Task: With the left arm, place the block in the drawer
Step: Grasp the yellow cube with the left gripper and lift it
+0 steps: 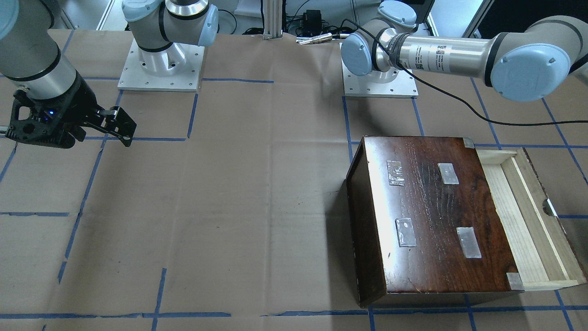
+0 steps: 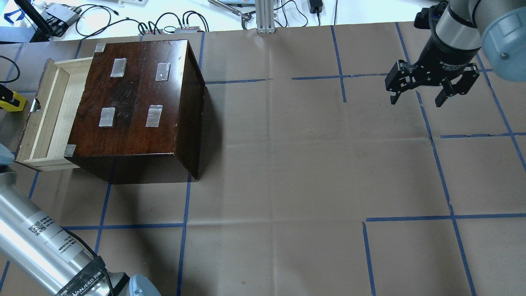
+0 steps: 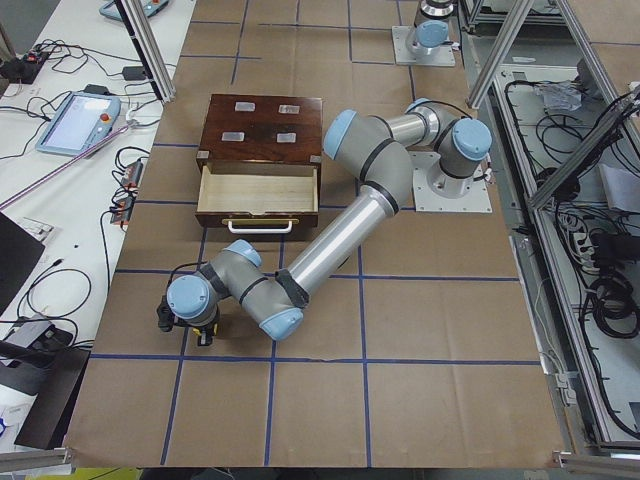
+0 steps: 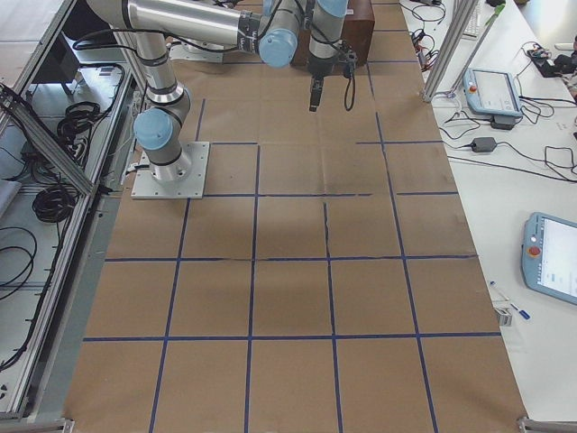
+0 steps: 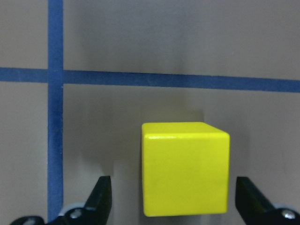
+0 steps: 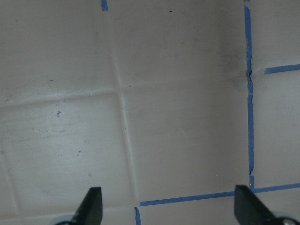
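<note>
The yellow block (image 5: 185, 168) rests on the brown paper between the fingers of my left gripper (image 5: 176, 199). The jaws are open, with a gap on each side of the block. In the overhead view the block (image 2: 11, 102) shows at the far left edge, in front of the drawer's notched panel. The pale wood drawer (image 2: 45, 115) is pulled out of the dark cabinet (image 2: 135, 94) and looks empty; it also shows in the front-facing view (image 1: 528, 216). The left arm (image 3: 340, 230) reaches past the drawer, gripper (image 3: 190, 322) low over the table. My right gripper (image 2: 417, 98) is open and empty, far away.
Blue tape lines (image 5: 55, 117) cross the paper near the block. Cables and a teach pendant (image 3: 78, 120) lie beyond the table edge by the cabinet. A loose black cable (image 1: 459, 99) hangs from the left arm behind the cabinet.
</note>
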`<act>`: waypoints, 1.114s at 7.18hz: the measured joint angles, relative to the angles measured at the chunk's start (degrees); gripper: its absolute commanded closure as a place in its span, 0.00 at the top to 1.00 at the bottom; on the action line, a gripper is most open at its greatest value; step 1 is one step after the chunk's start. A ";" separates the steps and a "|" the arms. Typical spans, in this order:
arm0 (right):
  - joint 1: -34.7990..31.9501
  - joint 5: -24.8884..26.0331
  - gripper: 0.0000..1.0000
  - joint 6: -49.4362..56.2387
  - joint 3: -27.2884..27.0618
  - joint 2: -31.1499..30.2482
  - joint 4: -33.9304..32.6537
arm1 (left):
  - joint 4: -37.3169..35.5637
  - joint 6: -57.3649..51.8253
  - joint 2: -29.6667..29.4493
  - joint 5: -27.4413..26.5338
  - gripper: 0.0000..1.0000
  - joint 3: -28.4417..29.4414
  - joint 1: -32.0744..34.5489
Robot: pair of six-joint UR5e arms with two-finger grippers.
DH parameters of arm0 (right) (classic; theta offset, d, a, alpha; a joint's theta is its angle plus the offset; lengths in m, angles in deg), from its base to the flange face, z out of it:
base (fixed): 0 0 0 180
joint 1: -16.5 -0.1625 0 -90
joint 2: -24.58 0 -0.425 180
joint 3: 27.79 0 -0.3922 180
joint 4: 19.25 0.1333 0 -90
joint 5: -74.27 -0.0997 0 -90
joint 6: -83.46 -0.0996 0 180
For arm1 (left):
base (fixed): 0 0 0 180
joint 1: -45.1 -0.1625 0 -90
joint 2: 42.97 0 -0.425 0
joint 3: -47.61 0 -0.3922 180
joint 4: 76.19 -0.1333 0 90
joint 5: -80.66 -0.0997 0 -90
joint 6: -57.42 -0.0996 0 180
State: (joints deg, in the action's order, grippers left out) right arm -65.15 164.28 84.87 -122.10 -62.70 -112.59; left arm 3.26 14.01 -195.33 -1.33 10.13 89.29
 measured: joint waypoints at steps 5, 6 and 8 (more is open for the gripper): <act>0.00 0.00 1.00 0.00 0.00 0.08 0.00 | 4.85 -1.79 7.13 -0.08 0.30 -1.25 -0.13; 0.00 0.00 1.00 0.00 0.00 0.08 0.00 | 7.47 -2.71 10.14 -0.30 0.29 -2.64 -0.28; 0.00 0.00 1.00 0.00 0.00 0.07 0.00 | 10.64 -3.39 17.68 -1.70 0.29 -8.82 -0.24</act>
State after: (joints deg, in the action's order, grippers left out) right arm -65.15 164.27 84.87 -122.10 -62.62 -112.59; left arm 13.90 10.62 -177.65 -3.03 1.31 89.06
